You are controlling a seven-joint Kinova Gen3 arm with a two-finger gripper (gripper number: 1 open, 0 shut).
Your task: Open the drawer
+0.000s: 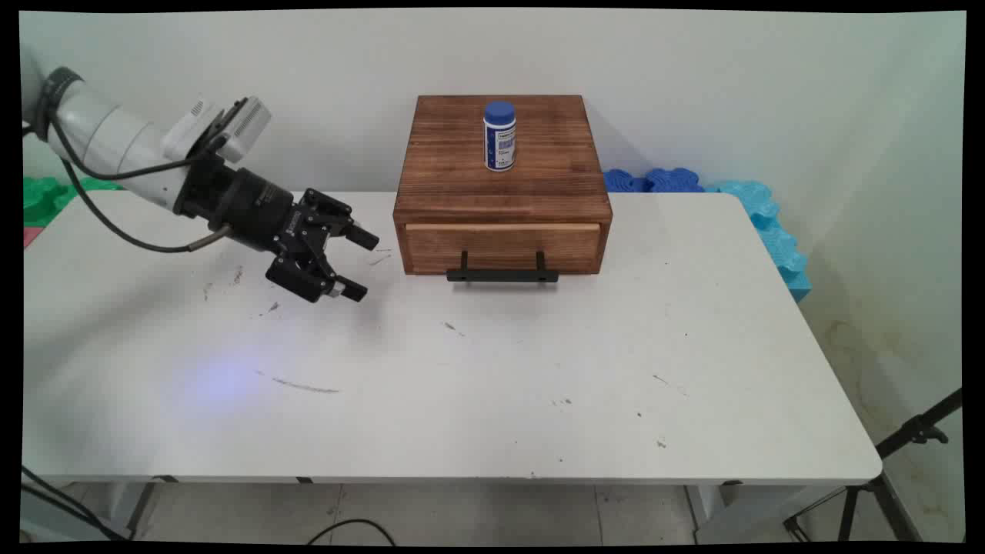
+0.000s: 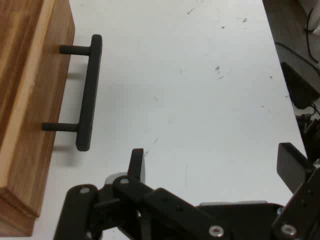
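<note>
My black gripper (image 1: 362,264) hangs open above the white table (image 1: 462,385), a short way left of a wooden drawer box (image 1: 502,192). Nothing is between its fingers. The box's drawer is closed, with a black bar handle (image 1: 502,273) on its front. On top of the box stands a white bottle with a blue cap (image 1: 499,137). In the hand view the gripper (image 2: 212,162) points across the table, with the handle (image 2: 89,92) and the box's front (image 2: 30,100) at the upper left.
Blue foam pieces (image 1: 739,208) lie behind the box and along the table's far right edge. Green foam (image 1: 46,196) sits at the far left. A black tripod leg (image 1: 900,454) stands beside the table's right front corner.
</note>
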